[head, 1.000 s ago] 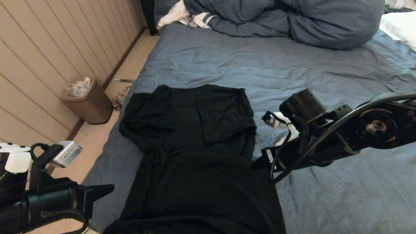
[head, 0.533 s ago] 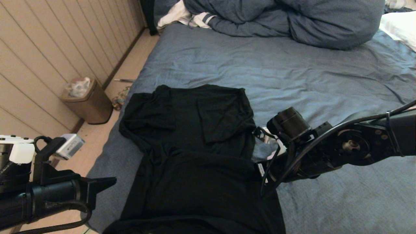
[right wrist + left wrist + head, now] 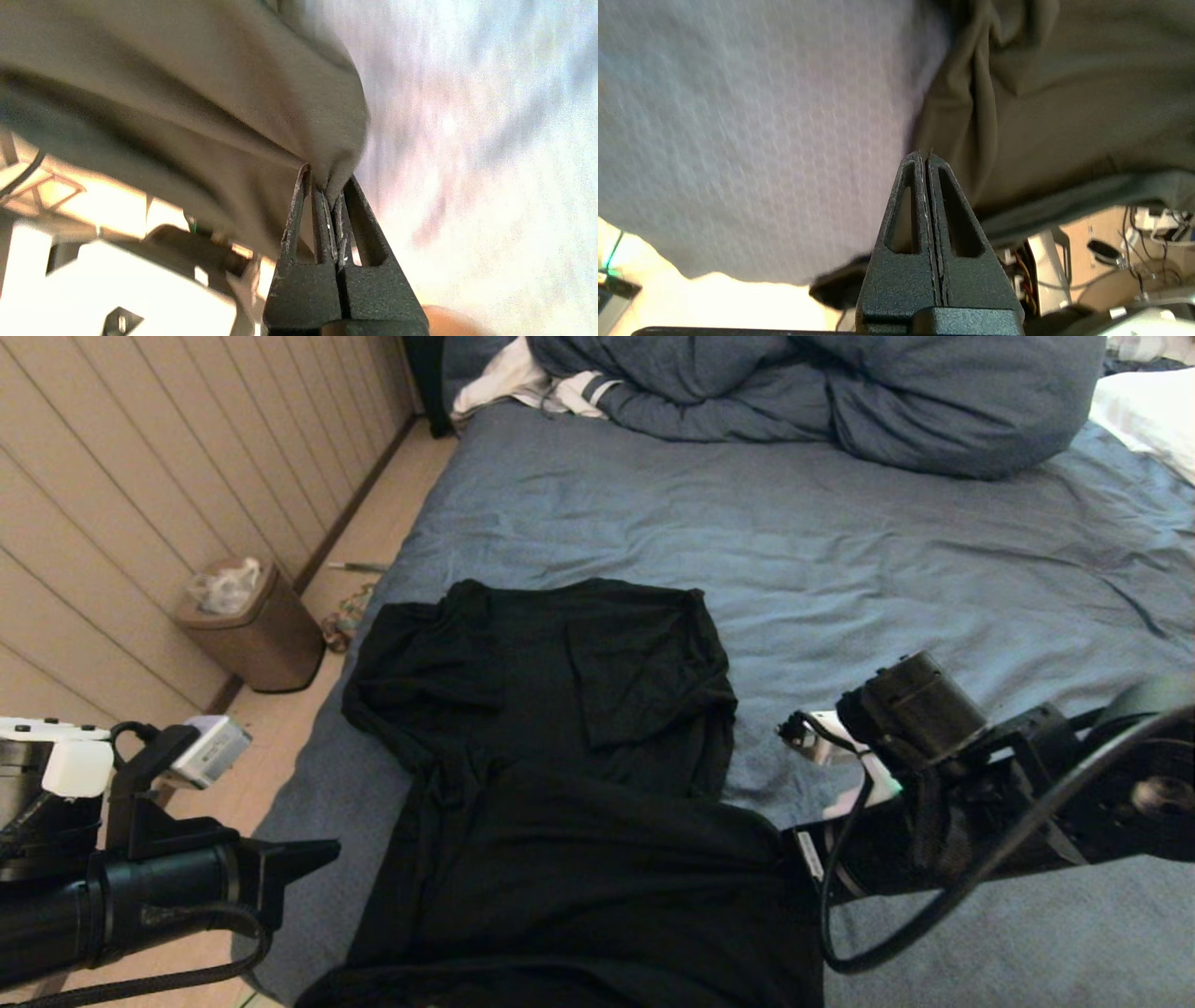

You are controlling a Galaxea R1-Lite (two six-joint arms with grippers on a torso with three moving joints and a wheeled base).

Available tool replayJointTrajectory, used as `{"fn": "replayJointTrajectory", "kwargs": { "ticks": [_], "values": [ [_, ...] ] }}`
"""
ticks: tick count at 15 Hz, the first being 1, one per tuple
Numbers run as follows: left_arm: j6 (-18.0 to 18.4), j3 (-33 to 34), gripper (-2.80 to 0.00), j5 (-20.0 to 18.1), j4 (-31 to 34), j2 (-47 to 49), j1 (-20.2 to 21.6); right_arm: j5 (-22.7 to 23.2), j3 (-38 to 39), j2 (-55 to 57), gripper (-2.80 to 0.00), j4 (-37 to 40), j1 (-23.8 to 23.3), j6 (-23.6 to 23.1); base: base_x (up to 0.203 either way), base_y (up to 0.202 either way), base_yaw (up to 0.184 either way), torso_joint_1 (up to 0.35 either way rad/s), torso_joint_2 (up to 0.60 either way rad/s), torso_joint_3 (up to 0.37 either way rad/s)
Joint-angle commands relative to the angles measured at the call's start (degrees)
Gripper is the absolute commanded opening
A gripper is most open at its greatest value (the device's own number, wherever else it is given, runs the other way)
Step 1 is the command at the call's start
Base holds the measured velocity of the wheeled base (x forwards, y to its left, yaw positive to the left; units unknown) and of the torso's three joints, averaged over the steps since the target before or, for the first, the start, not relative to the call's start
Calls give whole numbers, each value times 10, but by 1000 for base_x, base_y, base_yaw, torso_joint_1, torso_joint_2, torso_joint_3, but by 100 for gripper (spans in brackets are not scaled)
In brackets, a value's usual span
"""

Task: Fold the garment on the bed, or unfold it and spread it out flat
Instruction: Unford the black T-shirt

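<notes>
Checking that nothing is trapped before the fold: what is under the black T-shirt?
Around the black T-shirt, only the blue sheet of the bed shows. Anything beneath the cloth is covered. The right gripper pinches its edge.

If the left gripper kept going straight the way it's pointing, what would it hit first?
Probably the garment: the shut left gripper points at its near side edge over the bed. Depth is unclear, so it might graze the sheet first.
</notes>
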Motion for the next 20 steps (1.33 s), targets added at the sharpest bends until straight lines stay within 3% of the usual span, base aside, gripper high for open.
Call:
{"fn": "replayJointTrajectory", "kwargs": {
  "ticks": [1,10,14,15,20],
  "values": [
    [0,-8,-280,-2,-10,13,-1,1,60,-75,-280,2,9,5,0,0,0,0,0,0],
    [0,-14,-280,1,-12,13,-2,4,191,-95,-280,25,115,12,0,0,0,0,0,0],
    [0,-15,-280,-1,-12,15,-2,2,179,-78,-280,19,106,15,0,0,0,0,0,0],
    [0,-15,-280,0,-12,15,-2,2,173,-77,0,17,94,15,0,0,0,0,0,0],
    [-6,-27,-280,10,-8,12,9,4,113,-122,0,5,24,4,0,0,0,0,0,0]
  ]
}}
